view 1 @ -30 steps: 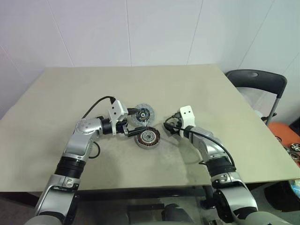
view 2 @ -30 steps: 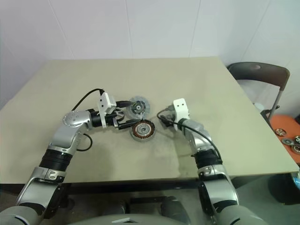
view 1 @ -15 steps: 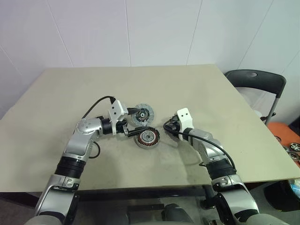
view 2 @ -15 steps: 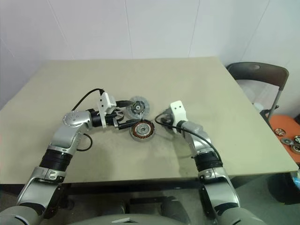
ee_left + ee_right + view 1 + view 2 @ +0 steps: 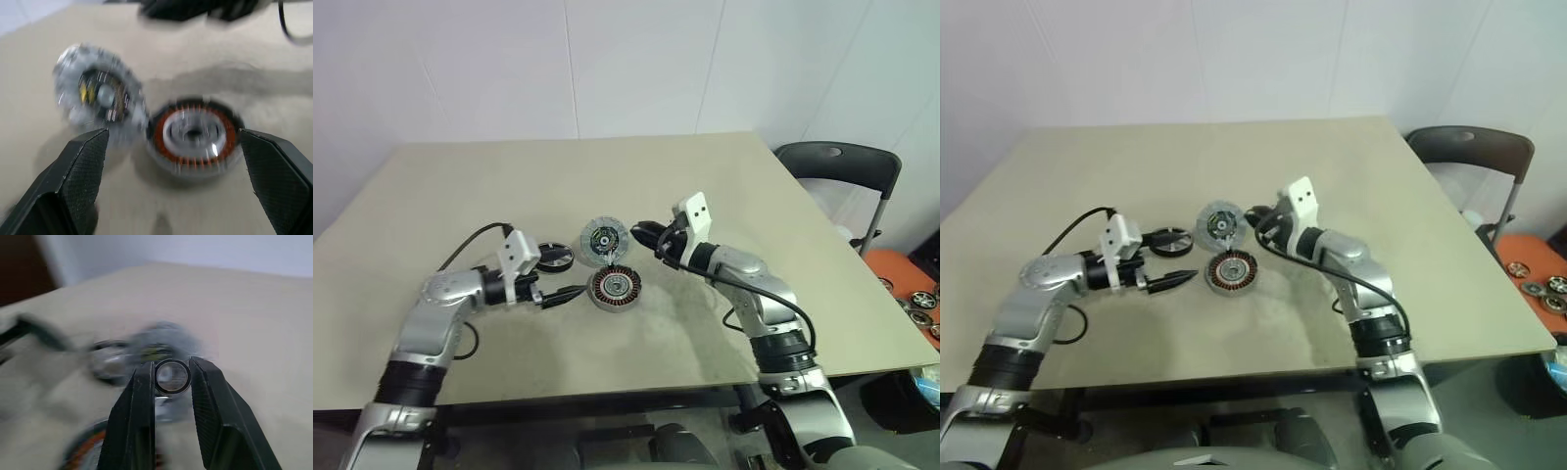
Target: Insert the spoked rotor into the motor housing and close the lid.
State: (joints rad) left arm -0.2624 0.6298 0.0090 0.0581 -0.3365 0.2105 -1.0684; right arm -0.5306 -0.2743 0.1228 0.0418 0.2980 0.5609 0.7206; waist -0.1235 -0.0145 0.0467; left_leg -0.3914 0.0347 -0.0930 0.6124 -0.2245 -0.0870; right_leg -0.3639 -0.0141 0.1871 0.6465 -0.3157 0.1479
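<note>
While the left fingers [image 5: 172, 134] stood spread wide, empty and low over the counter [image 5: 509, 176], we saw the motor housing [image 5: 612, 287] lying flat just beyond their tips: a round dark ring lined with copper-coloured windings around a bright silver centre. Just behind it sat the lid [image 5: 604, 238], a grey disc with a finely ribbed rim and a dark middle, tilted with its face toward us; we could not tell what propped it. The spoked rotor [image 5: 551, 257], a thin-rimmed silver wheel with dark gaps between its spokes, lay flat beside the lid, on the left arm's side, apart from the housing.

The right fingers [image 5: 643, 233], black and finely textured, were drawn close beside the lid's rim, and in the wrist view we saw them pinching a small silver ring [image 5: 171, 377].

The counter was a plain, matte beige slab. Behind it rose a white panelled wall [image 5: 636, 59], and a black chair [image 5: 837, 162] stood off the right corner.
</note>
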